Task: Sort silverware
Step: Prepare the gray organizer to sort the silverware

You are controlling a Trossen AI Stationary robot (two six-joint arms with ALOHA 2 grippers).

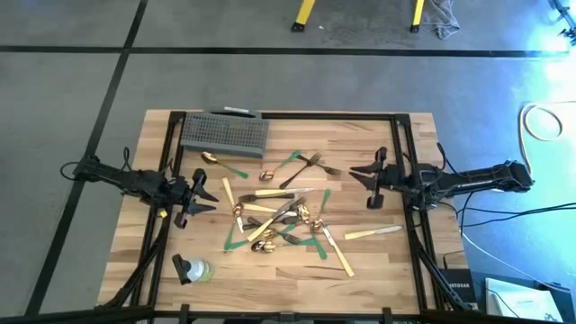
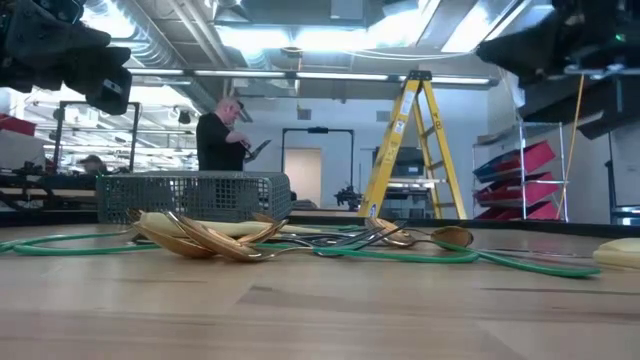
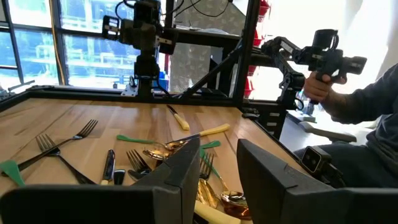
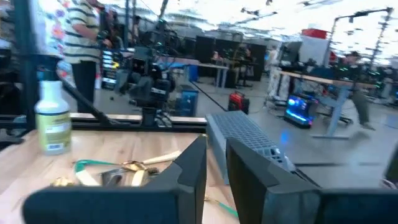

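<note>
The silverware (image 1: 279,214) lies heaped at the centre of the wooden tabletop (image 1: 378,270), so overlapped that no exact count is possible; two dark forks (image 1: 310,164) lie apart at 1 o'clock. Left tool (image 1: 205,196) at 9 o'clock and right tool (image 1: 364,179) at 3 o'clock each show a narrow gap, grasping nothing.

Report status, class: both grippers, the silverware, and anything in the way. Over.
Left gripper open, empty, left of pile. Right gripper open, empty, right of pile. Silverware heaped mid-table, unsorted. Green handles on some of the cutlery.
</note>
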